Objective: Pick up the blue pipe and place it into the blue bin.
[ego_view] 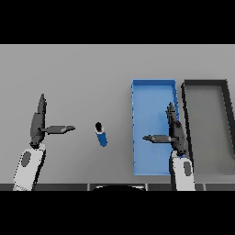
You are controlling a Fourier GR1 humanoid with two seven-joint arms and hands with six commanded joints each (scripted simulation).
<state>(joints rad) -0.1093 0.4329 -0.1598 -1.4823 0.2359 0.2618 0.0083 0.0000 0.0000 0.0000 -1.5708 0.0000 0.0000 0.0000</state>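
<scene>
Grey table (69, 69), flat and plain, filling the head view from side to side. Near the middle, a little toward the left, blue pipe (101, 134): short, lying on the table, slightly slanted, with a dark end pointing away from the robot and the blue body running toward the lower edge. To the right of the pipe, apart from it, blue bin (153, 89): long, rectangular, with a raised rim, stretched from the far side toward the near side. Just beside the bin, on its right, dark grey bin (204, 85) of about the same shape, with its wall close to the blue one. On the left side, left hand (36, 126), over the bare table, with fingers straight and pointing away from the robot, thumb stretched sideways toward the pipe; thumb tip near the pipe but not touching it, nothing held. On the right side, right hand (176, 133), over the right edge of the blue bin, fingers also straight and pointing forward, thumb spread to the left above the inside of the bin, nothing held. Both hands wide open. Pipe on the table between the two hands, outside the blue bin, closer to the left hand's thumb than to the right hand.
</scene>
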